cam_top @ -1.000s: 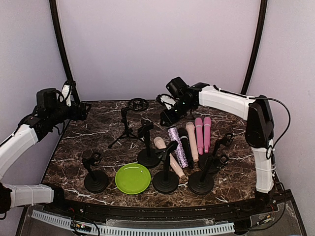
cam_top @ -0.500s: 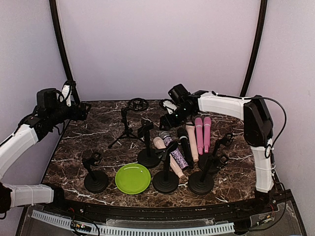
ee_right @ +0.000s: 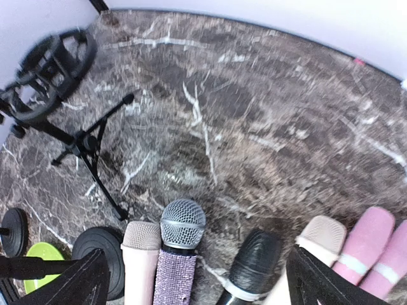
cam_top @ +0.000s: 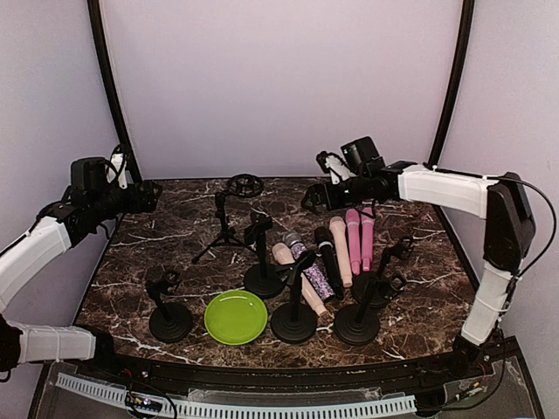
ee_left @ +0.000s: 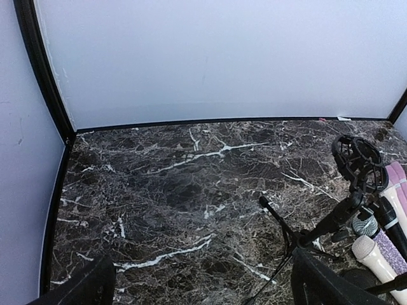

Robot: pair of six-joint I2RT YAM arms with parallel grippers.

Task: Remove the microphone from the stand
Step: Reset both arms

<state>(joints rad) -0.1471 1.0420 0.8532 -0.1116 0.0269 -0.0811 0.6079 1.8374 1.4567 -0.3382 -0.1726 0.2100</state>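
Evidently we hold nothing: our right gripper [cam_top: 316, 195] gapes above the mics [cam_top: 339, 249] lying flat, off their stands [cam_top: 293, 324]. Our left gripper [cam_top: 150, 196] hangs open, kept clear.

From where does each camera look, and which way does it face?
Top external: above and behind the bases, facing the back wall across the table; left arm and right arm show.
Left wrist: on its arm, facing the back wall over marble; its fingers at the bottom corners.
Right wrist: on its arm, looking down at the microphone heads; its fingers at the bottom corners.
Shared: both wrist views catch the tripod stand and the glitter microphone.
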